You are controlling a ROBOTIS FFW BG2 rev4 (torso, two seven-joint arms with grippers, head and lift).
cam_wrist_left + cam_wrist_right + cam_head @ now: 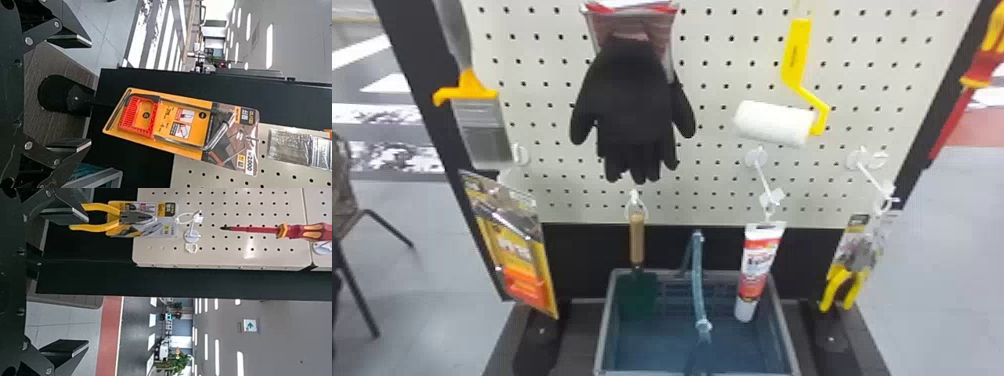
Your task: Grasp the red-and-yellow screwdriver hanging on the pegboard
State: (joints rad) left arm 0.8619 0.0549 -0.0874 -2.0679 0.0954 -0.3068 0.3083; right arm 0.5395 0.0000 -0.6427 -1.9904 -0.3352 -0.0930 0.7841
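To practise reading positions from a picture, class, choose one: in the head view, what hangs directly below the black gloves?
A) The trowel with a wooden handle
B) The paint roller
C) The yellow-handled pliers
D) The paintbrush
A: the trowel hangs from a hook just beneath the fingertips of the black gloves, its wooden handle uppermost.

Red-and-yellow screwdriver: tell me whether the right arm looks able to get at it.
Probably yes: the right gripper is open and empty, and nothing appears to cover the screwdriver. It would likely have to rise past the yellow-handled pliers, which hang lower.
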